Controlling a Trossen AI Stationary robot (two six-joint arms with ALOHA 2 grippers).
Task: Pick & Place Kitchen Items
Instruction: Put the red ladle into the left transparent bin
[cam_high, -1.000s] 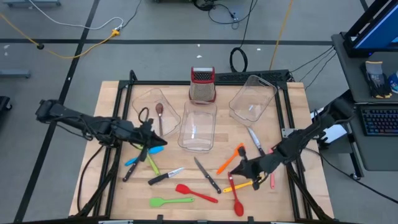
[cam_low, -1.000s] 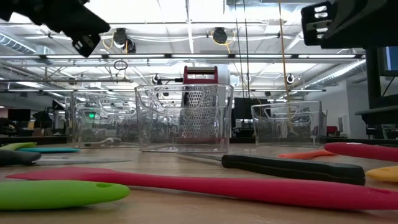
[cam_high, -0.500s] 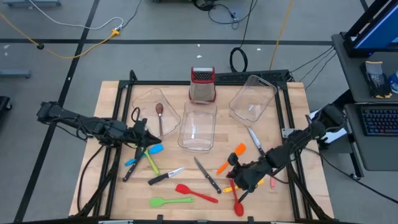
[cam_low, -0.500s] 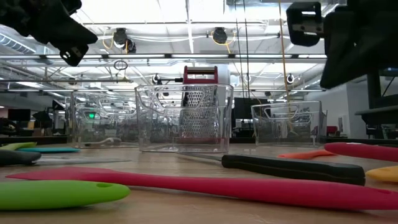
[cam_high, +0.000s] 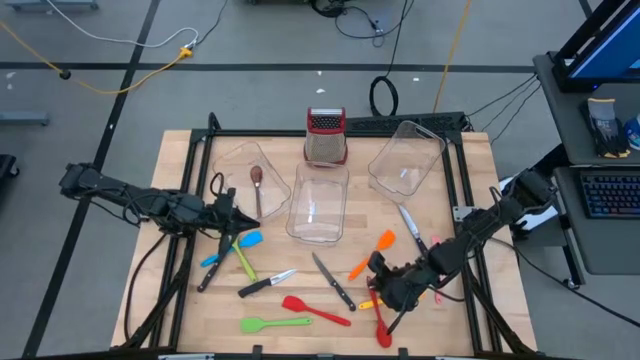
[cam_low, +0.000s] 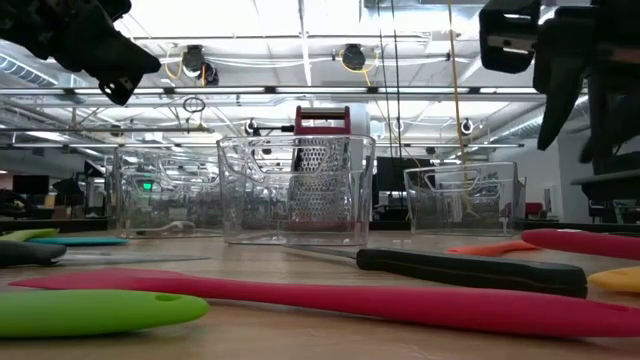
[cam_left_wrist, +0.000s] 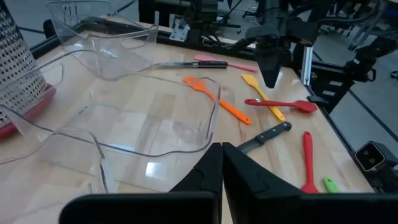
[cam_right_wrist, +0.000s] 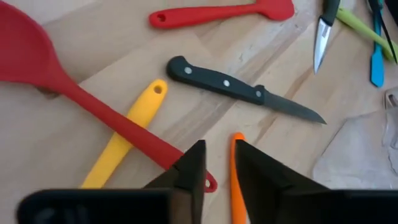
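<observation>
Over the last second the right gripper (cam_high: 386, 290) has slid from beside the orange spatula (cam_high: 372, 253) down toward the lower right of the high view and dropped closer to the board. Its fingers, clenched a moment ago, have parted to a narrow gap with nothing between them. In the right wrist view it hangs over the spot where the red spoon (cam_right_wrist: 93, 106) crosses the yellow spatula (cam_right_wrist: 134, 124), with a black-handled knife (cam_right_wrist: 230, 84) lying just beyond. That reads as lining up for a pick, most likely the red spoon's handle, and no grasp has been made yet. The left gripper (cam_high: 228, 212) has edged a little toward the upper left and stays clenched on nothing, hovering left of centre just above the blue spatula (cam_high: 246, 242). As for the containers, the left tub (cam_high: 222, 160) at upper left seems to hold one brown spoon (cam_high: 256, 176), though whether its handle rests over the rim is hard to tell through the clear wall. The middle tub (cam_high: 300, 190) and the tilted right tub (cam_high: 385, 165) look empty, so nearly all the utensils are still scattered across the lower half of the board
</observation>
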